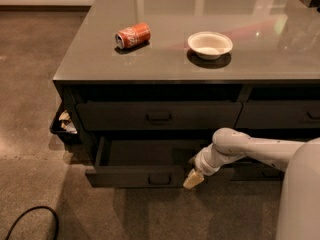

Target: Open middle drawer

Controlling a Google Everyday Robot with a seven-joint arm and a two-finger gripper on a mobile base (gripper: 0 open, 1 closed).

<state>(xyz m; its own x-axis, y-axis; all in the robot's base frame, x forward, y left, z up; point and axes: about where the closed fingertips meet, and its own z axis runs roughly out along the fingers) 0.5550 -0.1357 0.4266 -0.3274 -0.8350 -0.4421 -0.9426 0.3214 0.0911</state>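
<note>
The wide dark grey-black middle drawer (125, 177) is seen partly pulled out at lower centre, its long axis running left-right. The tan-tipped gripper (194, 179) is set at its front, just right of the small dark loop handle (160, 179); whether anything is grasped cannot be told.

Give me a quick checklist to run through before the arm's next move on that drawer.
1. The middle drawer is pulled out, inside showing: ok.
2. The end effector is at that drawer's front, right of the handle: ok.
3. Hold on the drawer: cannot tell.
4. The drawer above is shut: ok.
5. The can and bowl sit on the counter top, away from the arm: ok.
6. The cable on the floor lies off to the left: ok.
</note>
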